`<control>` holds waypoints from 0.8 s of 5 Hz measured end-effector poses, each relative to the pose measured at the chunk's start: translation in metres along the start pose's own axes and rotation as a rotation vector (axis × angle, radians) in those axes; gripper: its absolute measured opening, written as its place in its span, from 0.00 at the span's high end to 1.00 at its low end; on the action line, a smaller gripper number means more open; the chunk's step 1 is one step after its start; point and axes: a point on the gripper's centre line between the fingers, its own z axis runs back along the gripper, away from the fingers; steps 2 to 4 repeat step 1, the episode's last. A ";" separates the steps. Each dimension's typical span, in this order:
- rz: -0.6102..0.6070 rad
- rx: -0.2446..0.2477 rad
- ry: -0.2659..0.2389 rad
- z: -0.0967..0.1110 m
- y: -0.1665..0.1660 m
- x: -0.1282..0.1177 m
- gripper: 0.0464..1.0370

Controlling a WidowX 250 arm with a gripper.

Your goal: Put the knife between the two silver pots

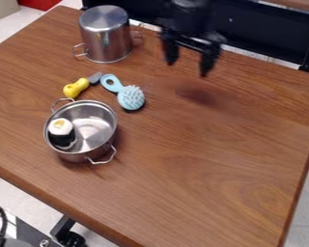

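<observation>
The knife (77, 88) lies on the table (208, 169) between the two silver pots, its yellow handle nearer to the lower pot (111, 126) and its grey blade pointing toward the upper one (106, 44). So I would judge that the placing is complete, or very nearly so. The gripper (188, 68) is open, with its two fingers apart and nothing held between them; it hangs over the far part of the table, well apart from the knife. The next move probably calls only for keeping the arm clear – any further push could bring the knife against the blue brush (130, 97), which lies just beside it. Whether these two touch, I cannot tell.

As for the containers, the lower pot stands upright and holds a sushi piece (61, 131) against its wall. The upper pot is upside down – its base faces upward.
</observation>
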 end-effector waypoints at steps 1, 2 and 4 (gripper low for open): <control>-0.009 -0.008 0.001 -0.012 -0.024 0.012 0.04; -0.009 -0.008 0.001 -0.012 -0.024 0.012 0.04; -0.009 -0.008 0.001 -0.012 -0.024 0.012 0.04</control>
